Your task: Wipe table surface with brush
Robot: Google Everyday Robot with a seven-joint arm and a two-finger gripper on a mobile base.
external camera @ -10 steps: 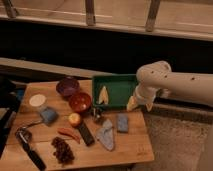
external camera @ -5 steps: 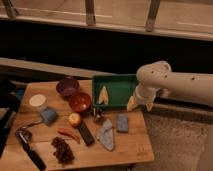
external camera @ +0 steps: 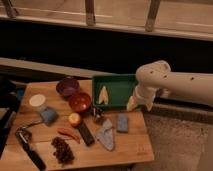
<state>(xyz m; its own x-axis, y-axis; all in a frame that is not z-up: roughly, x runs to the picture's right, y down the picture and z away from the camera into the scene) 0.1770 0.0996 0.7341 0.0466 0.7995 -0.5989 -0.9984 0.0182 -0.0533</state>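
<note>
brush [external camera: 29, 148] lies at the table's front-left corner, head toward the back, handle toward the front edge. claw [external camera: 140, 103] hangs wide open and empty near the back-right corner, by the green tray [external camera: 117, 76]. judgement: cross over, grip mid-handle, keep the head flat on the table surface [external camera: 132, 145]. no legible writing.

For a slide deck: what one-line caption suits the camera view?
Open claw beside the green tray; brush lies untouched at the front-left corner of the table surface.
</note>
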